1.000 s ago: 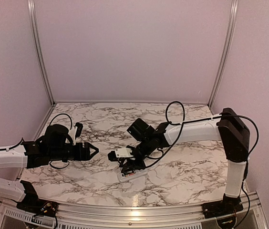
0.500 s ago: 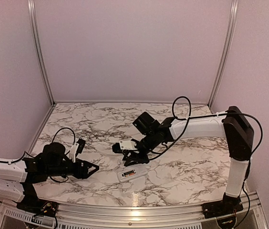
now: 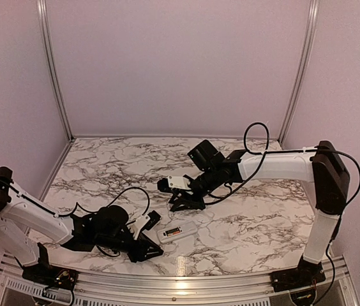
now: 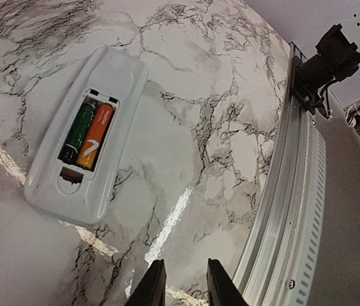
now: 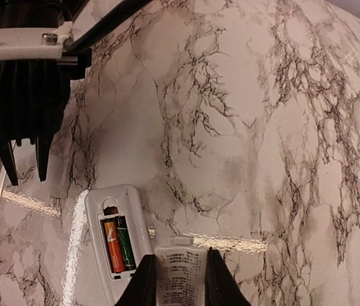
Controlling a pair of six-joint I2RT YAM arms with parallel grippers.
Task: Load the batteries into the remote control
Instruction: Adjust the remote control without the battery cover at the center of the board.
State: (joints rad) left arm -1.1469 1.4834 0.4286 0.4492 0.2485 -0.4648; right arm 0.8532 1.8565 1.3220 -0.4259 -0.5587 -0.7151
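My left claw [image 4: 182, 290] is hanging empty, jaws a narrow gap apart, low by the front rail [image 4: 282, 210]. My right claw [image 5: 181, 280] is gripping one white ribbed cover [image 5: 181, 268]. One remote [image 4: 87, 137] is lying back-up on the table [image 3: 135, 159] near its front edge, with two batteries [image 4: 96, 137] sitting in its recess. Open marble is lying behind.

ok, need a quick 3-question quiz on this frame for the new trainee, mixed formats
1. True or false: the remote lies with its buttons facing up.
2. How many batteries sit in its compartment?
3. What do the right fingers grip? A) a battery B) a small white piece C) nothing

Key: 1 false, the open back faces up; 2 two, side by side; 3 B.
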